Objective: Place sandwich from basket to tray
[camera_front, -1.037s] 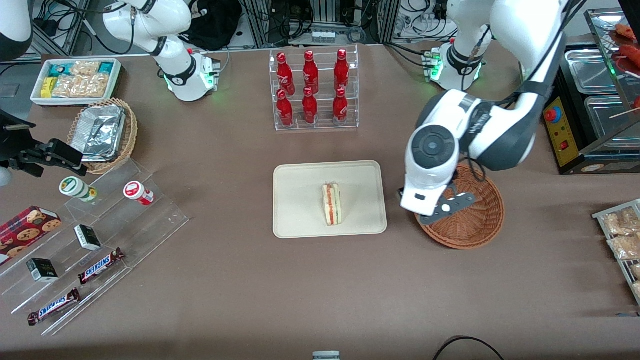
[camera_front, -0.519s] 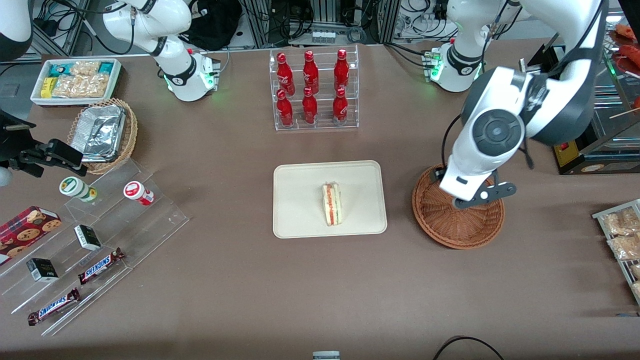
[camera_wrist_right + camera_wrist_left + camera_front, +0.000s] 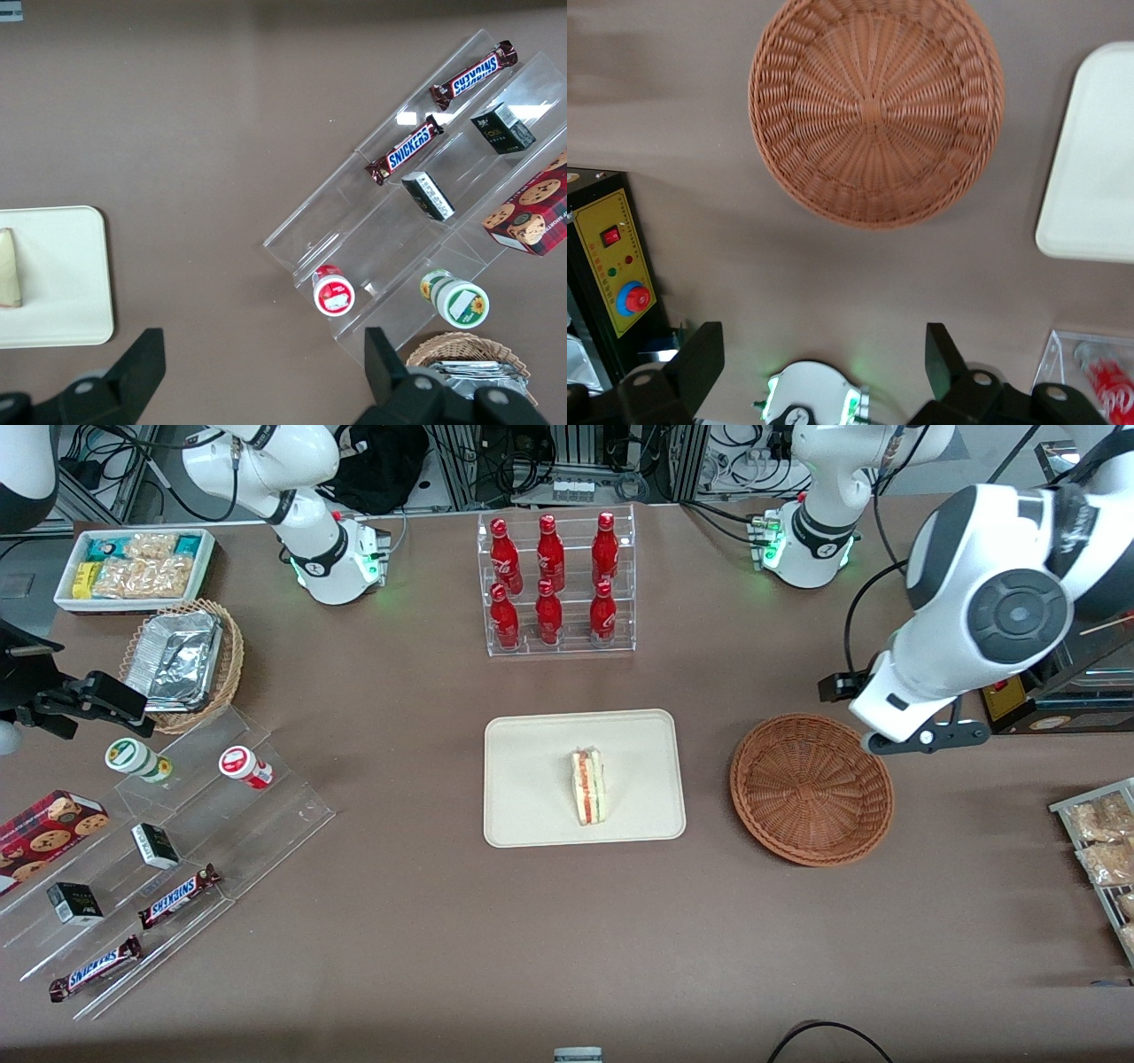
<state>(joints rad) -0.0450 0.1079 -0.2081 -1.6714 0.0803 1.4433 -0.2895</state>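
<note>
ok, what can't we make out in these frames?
- Gripper: in the front view the arm's own wrist hides part of it. The left wrist view shows it open, holding nothing, above the table beside the basket.
- Sandwich: the right wrist view's edge cuts it off, and the left wrist view does not show it.
- Tray: the left wrist view's edge cuts it, showing one end only.
- Black boxes: print too small to read in the front view.

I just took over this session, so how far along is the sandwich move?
It looks done: the sandwich lies on the tray, and the basket is empty. The gripper is open, holding nothing, high over the table beside the basket. Nothing visible remains.
</note>
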